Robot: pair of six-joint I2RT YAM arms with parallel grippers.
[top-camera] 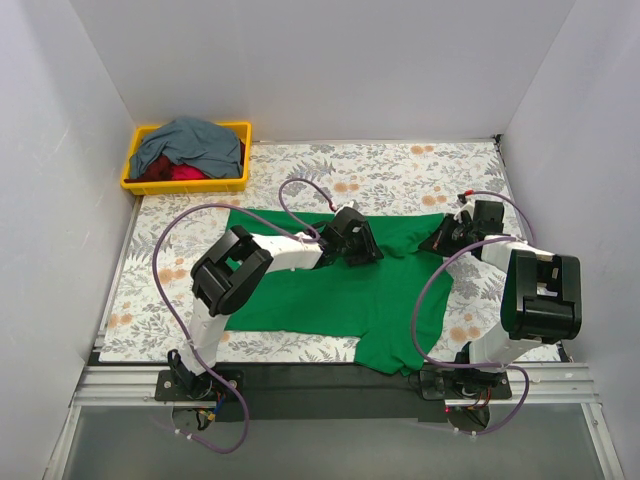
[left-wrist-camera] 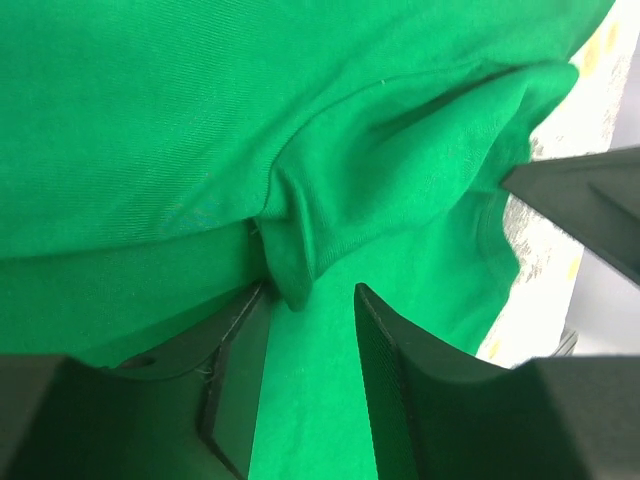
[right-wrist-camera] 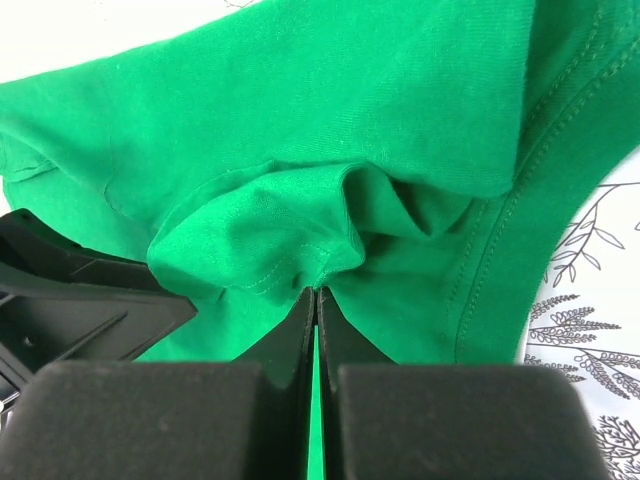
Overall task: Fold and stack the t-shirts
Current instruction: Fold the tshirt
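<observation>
A bright green t-shirt (top-camera: 330, 290) lies spread on the flowered table, its near corner hanging over the front edge. My left gripper (top-camera: 362, 248) is down on its upper middle. In the left wrist view the left gripper (left-wrist-camera: 310, 292) is open, and a raised fold of the green cloth (left-wrist-camera: 150, 120) sits right at its fingertips. My right gripper (top-camera: 437, 243) is at the shirt's upper right; close up the right gripper (right-wrist-camera: 317, 292) is shut on a bunched pinch of the green shirt (right-wrist-camera: 300, 120). A slate grey-blue t-shirt (top-camera: 190, 142) and a red t-shirt (top-camera: 180, 172) lie crumpled in the bin.
The yellow bin (top-camera: 135, 185) stands at the back left corner of the table. White walls close in the table on three sides. Purple cables loop over both arms. The two grippers are close together, and each shows at the edge of the other's wrist view.
</observation>
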